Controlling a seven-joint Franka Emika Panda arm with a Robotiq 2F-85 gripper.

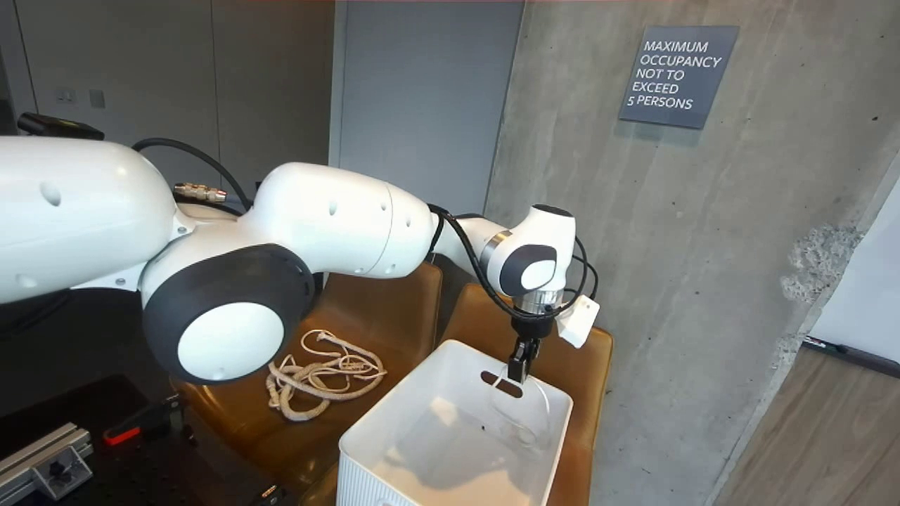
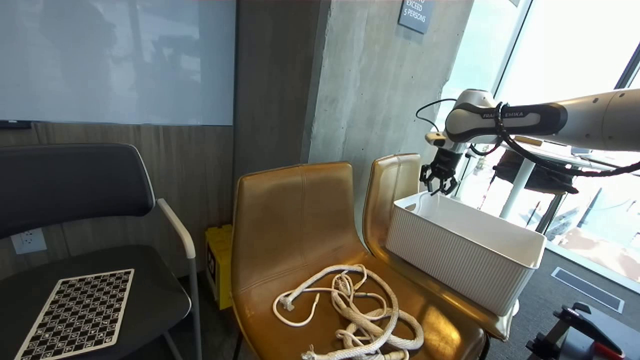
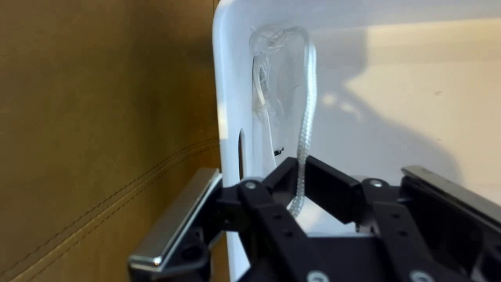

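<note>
The pincer (image 3: 301,172) is clamped on a white cord (image 3: 309,94), which trails down inside the slotted end of a white bin (image 3: 230,78). Part is hidden behind the pincer; below, a pale, translucent tangle (image 3: 270,41) is hard to make out. In an exterior view, the brown chair (image 1: 582,429) under the bin is cropped.

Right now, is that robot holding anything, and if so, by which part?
Yes: its gripper pinches a white cord partway along, not at an end; cord shows on both sides of the grip.
</note>
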